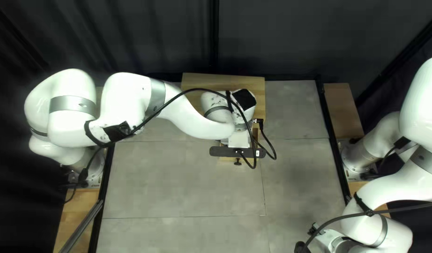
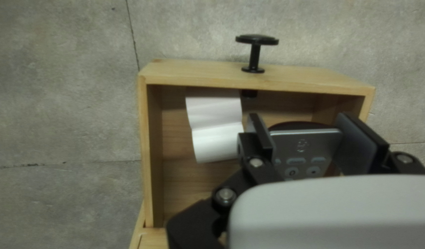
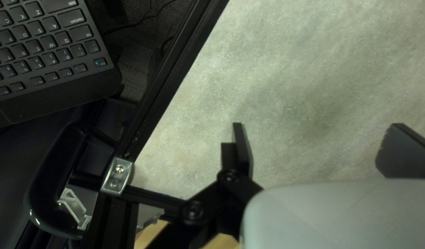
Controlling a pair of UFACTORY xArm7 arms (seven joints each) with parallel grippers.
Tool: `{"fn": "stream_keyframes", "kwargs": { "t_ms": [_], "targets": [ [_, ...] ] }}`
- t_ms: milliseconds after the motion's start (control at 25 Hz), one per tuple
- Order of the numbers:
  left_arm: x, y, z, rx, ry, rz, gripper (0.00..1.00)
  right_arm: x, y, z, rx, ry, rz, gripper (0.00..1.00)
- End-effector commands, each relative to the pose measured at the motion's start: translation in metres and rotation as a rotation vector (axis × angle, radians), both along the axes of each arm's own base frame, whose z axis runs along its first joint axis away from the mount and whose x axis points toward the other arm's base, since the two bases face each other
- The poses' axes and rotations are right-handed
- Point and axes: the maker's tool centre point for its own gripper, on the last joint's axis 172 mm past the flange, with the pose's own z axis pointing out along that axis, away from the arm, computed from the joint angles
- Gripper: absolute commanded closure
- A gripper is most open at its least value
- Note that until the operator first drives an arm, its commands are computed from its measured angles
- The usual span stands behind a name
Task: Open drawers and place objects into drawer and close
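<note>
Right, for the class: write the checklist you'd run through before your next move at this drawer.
1. Drawer open: ok.
2. Silver device gripped from both sides by left hand: ok.
3. White item inside the drawer: ok.
4. Space beneath the silver device free: cannot tell, the device and hand hide it.
5. Drawer front free to close: not ok, the left hand is over the drawer.
6. Right hand open and away from the drawer: ok.
</note>
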Motion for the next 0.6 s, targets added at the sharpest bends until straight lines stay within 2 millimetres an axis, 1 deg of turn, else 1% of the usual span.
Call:
{"fn": "stream_keyframes", "kwargs": {
  "t_ms": [40, 160, 280, 360, 440, 520, 560, 600],
  "targets": [
    [0.000, 0.000, 0.004, 0.012, 0.000, 0.008, 1.00, 0.000, 0.000, 0.000, 0.000, 0.000, 0.000, 0.00],
    [-0.001, -0.001, 0.013, 0.033, -0.011, 0.005, 1.00, 0.000, 0.000, 0.000, 0.000, 0.000, 0.000, 0.00],
    [0.000, -0.007, 0.031, 0.059, -0.031, 0.006, 1.00, 0.000, 0.000, 0.000, 0.000, 0.000, 0.000, 0.00],
    [0.001, -0.017, 0.040, 0.071, -0.041, 0.006, 1.00, 0.000, 0.000, 0.000, 0.000, 0.000, 0.000, 0.00],
    [-0.001, -0.027, 0.044, 0.080, -0.045, 0.005, 1.00, 0.000, 0.000, 0.000, 0.000, 0.000, 0.000, 0.00],
    [-0.008, -0.041, 0.049, 0.095, -0.049, 0.006, 1.00, 0.000, 0.000, 0.000, 0.000, 0.000, 0.000, 0.00],
    [-0.012, -0.045, 0.049, 0.102, -0.047, 0.009, 1.00, 0.000, 0.000, 0.000, 0.000, 0.000, 0.000, 0.00],
    [-0.020, -0.052, 0.049, 0.120, -0.041, 0.020, 1.00, 0.000, 0.000, 0.000, 0.000, 0.000, 0.000, 0.00]
  ]
}}
